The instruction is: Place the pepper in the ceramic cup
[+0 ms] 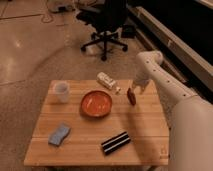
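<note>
The pepper (pixel 131 96) is a small dark red-brown piece on the wooden table (pixel 145 127), near its right edge and just right of the orange-red bowl (pixel 97 103). The white ceramic cup (pixel 61 91) stands upright at the table's far left, on the other side of the bowl. My gripper (pixel 136 88) hangs from the white arm at the right, right above the pepper's upper end. I cannot tell whether it touches the pepper.
A white bottle lies at the table's back edge with its capped neck pointing right. A blue sponge (pixel 59 135) and a black bar-shaped object (pixel 116 142) lie near the front. A black office chair (pixel 107 25) stands behind the table.
</note>
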Controlling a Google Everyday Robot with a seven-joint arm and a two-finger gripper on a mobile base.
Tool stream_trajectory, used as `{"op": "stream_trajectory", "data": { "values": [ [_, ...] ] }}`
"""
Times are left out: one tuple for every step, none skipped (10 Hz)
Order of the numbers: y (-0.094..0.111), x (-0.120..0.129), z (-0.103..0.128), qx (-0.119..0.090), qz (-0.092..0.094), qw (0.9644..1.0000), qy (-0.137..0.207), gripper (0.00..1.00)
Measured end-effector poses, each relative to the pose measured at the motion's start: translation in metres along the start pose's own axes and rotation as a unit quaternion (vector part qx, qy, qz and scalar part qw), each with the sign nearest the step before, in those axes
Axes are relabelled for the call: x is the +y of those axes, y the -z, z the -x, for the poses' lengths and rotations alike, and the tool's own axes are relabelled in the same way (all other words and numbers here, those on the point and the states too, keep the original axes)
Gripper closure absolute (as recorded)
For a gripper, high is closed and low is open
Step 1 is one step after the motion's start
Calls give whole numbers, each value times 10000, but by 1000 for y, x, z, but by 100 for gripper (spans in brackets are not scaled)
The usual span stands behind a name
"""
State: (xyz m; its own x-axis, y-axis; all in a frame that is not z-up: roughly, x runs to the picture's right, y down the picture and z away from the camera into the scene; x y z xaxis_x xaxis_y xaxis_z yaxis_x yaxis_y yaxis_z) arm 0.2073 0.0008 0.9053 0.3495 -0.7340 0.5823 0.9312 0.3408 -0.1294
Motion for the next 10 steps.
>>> {"op": "stream_trajectory", "data": {
  "values": [
    [3, 10, -4, -3, 34, 10000, -56, 57],
    [1, 16, -2, -38, 66, 10000, -48, 57],
    [-6, 13, 1, -75, 56, 10000, 15, 57],
    [-15, 8, 1, -85, 80, 9999, 48, 57],
    [-20, 1, -1, -89, 40, 9999, 86, 57],
    [-16, 9, -2, -12, 39, 9999, 113, 57],
    [-13, 15, 4, 11, 34, 9999, 140, 57],
    [-13, 14, 13, -16, 54, 9999, 127, 57],
    [-17, 10, 14, -21, 39, 9999, 120, 57],
    [-20, 9, 11, -2, 15, 9999, 108, 57]
  ]
}}
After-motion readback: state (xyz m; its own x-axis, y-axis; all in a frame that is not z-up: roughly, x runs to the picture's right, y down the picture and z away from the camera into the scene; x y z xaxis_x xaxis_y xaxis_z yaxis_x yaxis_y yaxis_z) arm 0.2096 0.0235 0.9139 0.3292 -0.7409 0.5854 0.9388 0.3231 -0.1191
